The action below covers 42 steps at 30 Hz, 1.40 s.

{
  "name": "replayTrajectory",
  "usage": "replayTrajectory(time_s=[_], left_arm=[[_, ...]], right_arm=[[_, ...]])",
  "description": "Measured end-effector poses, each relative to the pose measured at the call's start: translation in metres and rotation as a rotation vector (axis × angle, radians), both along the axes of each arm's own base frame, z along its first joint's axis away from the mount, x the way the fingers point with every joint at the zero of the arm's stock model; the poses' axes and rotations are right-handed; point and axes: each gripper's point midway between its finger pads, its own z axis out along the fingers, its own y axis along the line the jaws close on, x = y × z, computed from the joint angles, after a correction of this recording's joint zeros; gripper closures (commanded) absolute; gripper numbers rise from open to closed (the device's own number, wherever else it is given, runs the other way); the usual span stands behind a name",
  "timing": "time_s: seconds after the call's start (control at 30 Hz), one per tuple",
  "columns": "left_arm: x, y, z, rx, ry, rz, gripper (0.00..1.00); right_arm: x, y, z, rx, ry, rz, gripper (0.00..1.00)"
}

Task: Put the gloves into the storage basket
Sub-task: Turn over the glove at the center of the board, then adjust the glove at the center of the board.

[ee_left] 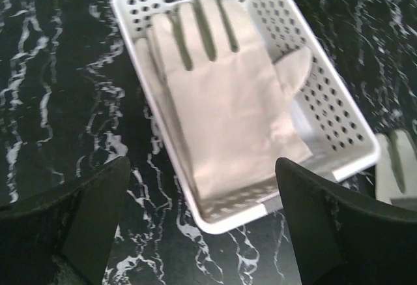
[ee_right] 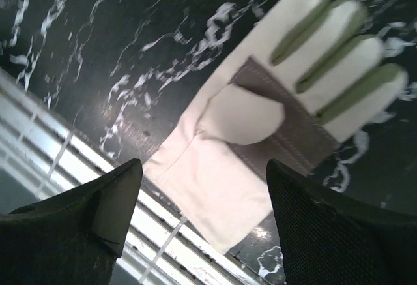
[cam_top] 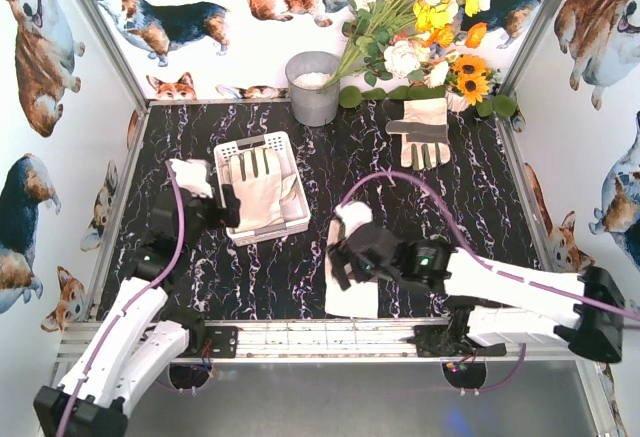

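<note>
Fingers of our right hand (ee_right: pixel 202 171) stand wide apart and grip nothing. We hang directly above the near glove (ee_right: pixel 260 122), which lies flat and palm-up on the surface (cam_top: pixel 470 197). Its long axis runs away from our bases: the cuff is toward us, ending just short of the metal rail (cam_top: pixel 300 335) at the near edge, and the fingertips point to the far side. In the right wrist view that axis crosses the gap between our fingers at a slant. We judge a turn of the wrist would help us close across the glove's width rather than along it.

From this glove the storage basket (ee_left: pixel 345 128) lies to the left and a little farther out, with bare surface between. Our left hand (ee_left: pixel 202 161) hovers by the basket's near end, spread and empty. Below it the stowed glove (ee_left: pixel 228 102) lies flat inside, fingers toward the far end. Our right arm is plainly the nearer one to the near glove, so we judge the pick is its job, followed by a carry leftward and outward.

Farther out, the far glove (cam_top: pixel 420 129) rests beside the flowers (cam_top: pixel 420 17), well apart from both hands. The pale shape just left of the basket is part of our own left wrist.
</note>
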Motion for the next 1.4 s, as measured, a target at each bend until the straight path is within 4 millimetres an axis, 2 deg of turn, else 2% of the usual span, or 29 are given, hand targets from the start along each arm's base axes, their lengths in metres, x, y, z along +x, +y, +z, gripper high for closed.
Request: replayTrajectory(time_s=[0.1,0.17,0.27,0.37,0.47,0.6,0.67,0.77,0.83,1.13,1.3,1.4], left_arm=[[-0.008,-0.022,0.000,-0.021,0.005,-0.067,0.19],[-0.015,-0.037,0.002,-0.057,0.001,-0.098,0.19],[-0.030,-0.066,0.000,-0.122,0.015,-0.153,0.20],[-0.044,-0.098,-0.012,-0.144,0.064,-0.205,0.19],[-0.058,-0.134,-0.035,-0.102,0.138,-0.258,0.18],[-0.072,-0.184,-0.062,-0.011,0.222,-0.316,0.16],[-0.074,-0.208,-0.068,0.016,0.239,-0.331,0.14],[-0.076,-0.244,-0.071,0.013,0.239,-0.347,0.13],[-0.078,-0.261,-0.075,-0.001,0.241,-0.354,0.12],[-0.089,-0.304,-0.100,-0.021,0.274,-0.356,0.12],[-0.093,-0.312,-0.112,0.033,0.287,-0.322,0.16],[-0.092,-0.312,-0.120,0.069,0.292,-0.301,0.23]], right_arm=[[0.020,-0.018,0.017,0.042,-0.016,-0.119,0.23],[0.037,-0.035,0.020,0.054,-0.007,-0.227,0.24],[0.059,-0.061,0.015,0.068,0.042,-0.375,0.26],[0.069,-0.081,0.002,0.096,0.113,-0.483,0.28],[0.066,-0.092,-0.018,0.121,0.211,-0.546,0.31],[0.058,-0.097,-0.037,0.153,0.310,-0.588,0.34],[0.056,-0.099,-0.043,0.162,0.342,-0.606,0.35],[0.051,-0.100,-0.049,0.173,0.380,-0.621,0.44],[0.046,-0.097,-0.054,0.177,0.414,-0.613,0.48],[0.034,-0.088,-0.075,0.172,0.516,-0.583,0.57],[0.032,-0.085,-0.085,0.155,0.554,-0.578,0.62],[0.030,-0.083,-0.090,0.154,0.570,-0.572,0.64]])
